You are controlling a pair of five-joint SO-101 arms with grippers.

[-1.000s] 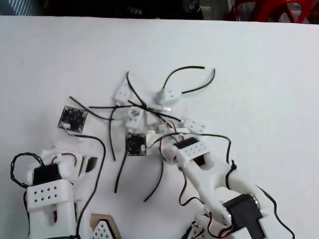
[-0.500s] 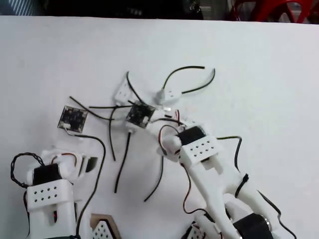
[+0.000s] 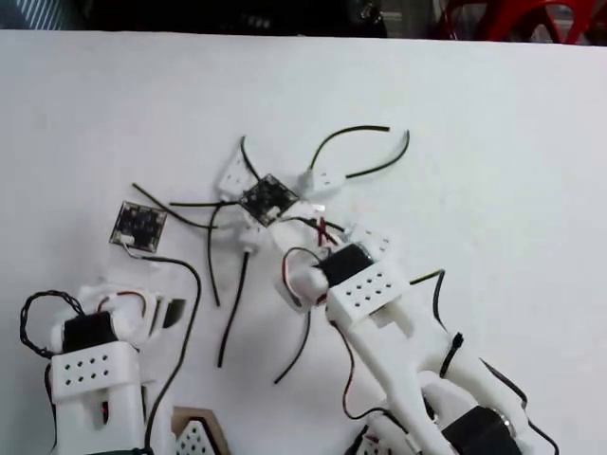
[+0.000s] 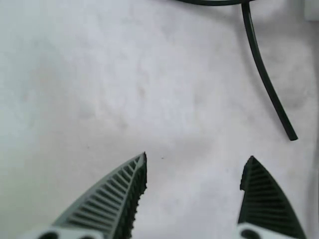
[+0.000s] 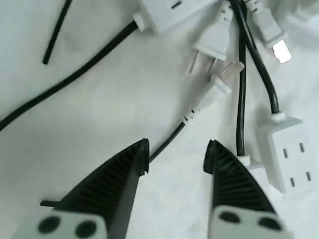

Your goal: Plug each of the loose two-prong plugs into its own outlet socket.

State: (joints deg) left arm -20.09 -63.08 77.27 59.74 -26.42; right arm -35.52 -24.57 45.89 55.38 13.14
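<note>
Right end effector point(image 5: 178, 144) hangs spread, seemingly just above white plug point(image 5: 215, 88).

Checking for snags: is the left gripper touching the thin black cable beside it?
Apart. The left wrist view shows bare white table between the left gripper and the thin black cable.

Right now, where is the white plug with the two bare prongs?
In the right wrist view, the white plug lies on the table just beyond the open right gripper, between a white outlet block and a black cable.
</note>
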